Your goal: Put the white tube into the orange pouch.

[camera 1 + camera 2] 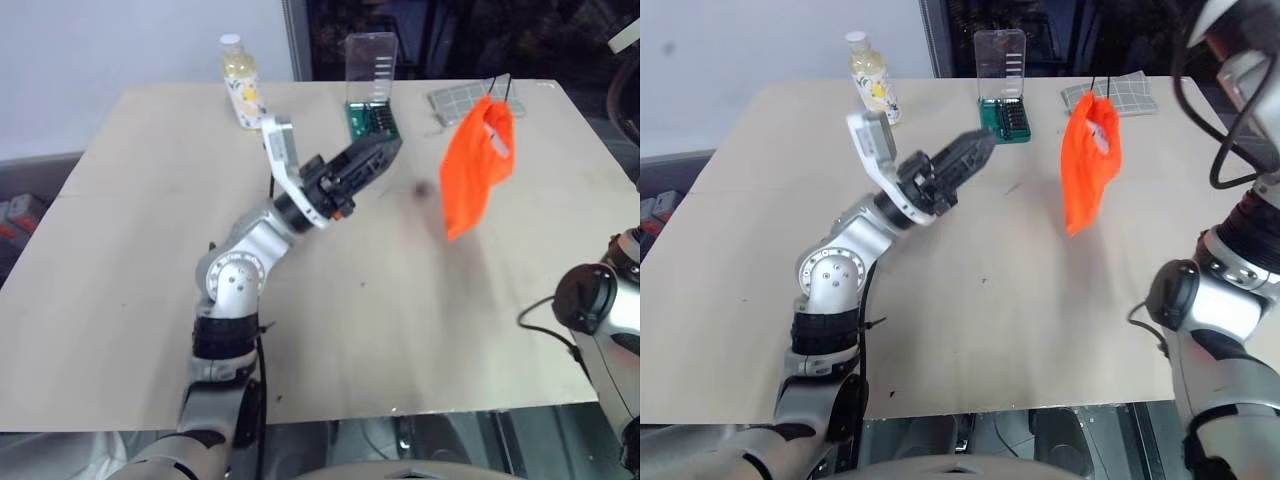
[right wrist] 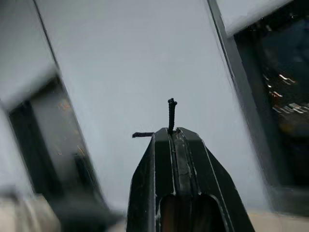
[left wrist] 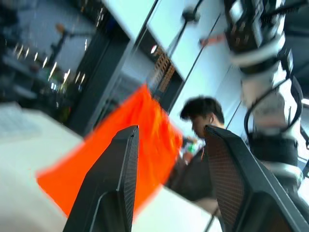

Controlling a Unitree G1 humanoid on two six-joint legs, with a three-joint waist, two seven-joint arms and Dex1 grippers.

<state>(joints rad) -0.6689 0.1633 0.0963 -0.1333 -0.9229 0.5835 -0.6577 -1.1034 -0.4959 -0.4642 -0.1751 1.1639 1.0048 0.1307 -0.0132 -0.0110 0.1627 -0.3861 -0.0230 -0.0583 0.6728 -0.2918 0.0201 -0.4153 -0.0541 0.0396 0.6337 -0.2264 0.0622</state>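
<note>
Pale wood made up the table (image 1: 150, 300), with a light wall and dark glazing behind it. Above its far right part the orange pouch (image 1: 478, 165) hung in the air by its thin black cord (image 2: 171, 116), and a small white thing at its upper edge (image 1: 498, 140) may have been the white tube, though that could not be made out for certain. The right gripper (image 2: 176, 140) was pressed fully closed on the cord, so the pouch was lifted. The left gripper (image 1: 385, 150) stood beside the pouch, apart from it, its fingers (image 3: 113, 183) spread partway with nothing between them. Judged from this, the task looked either done or nearly so, with the tube perhaps not fully inside. Further off stood a yellowish bottle (image 1: 240, 80), a green bit case with a clear lid (image 1: 372, 100) and a checked cloth (image 1: 455, 100); none blocked the way.
</note>
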